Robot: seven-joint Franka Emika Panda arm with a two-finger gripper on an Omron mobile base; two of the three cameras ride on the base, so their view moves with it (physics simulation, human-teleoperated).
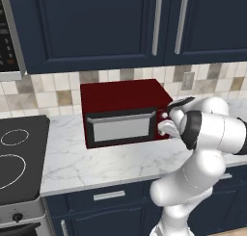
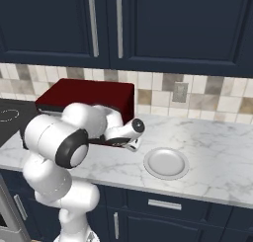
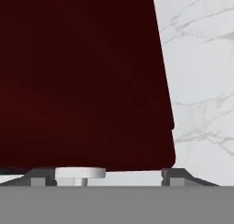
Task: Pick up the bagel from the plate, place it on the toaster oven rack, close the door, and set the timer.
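Now the door (image 1: pixel 120 126) looks shut and the plate (image 2: pixel 166 163) bare, so the timer is likely next. Low in the hand view, a pale knob (image 3: pixel 80 173) sits between the spread, empty fingertips of the gripper (image 3: pixel 104 176).

The white arm folds forward over the counter, elbow bent near the base, wrist reaching far. Its gripper (image 3: pixel 104 176) points toward the microwave, dark fingertips (image 3: pixel 176 175) set well apart, holding nothing.
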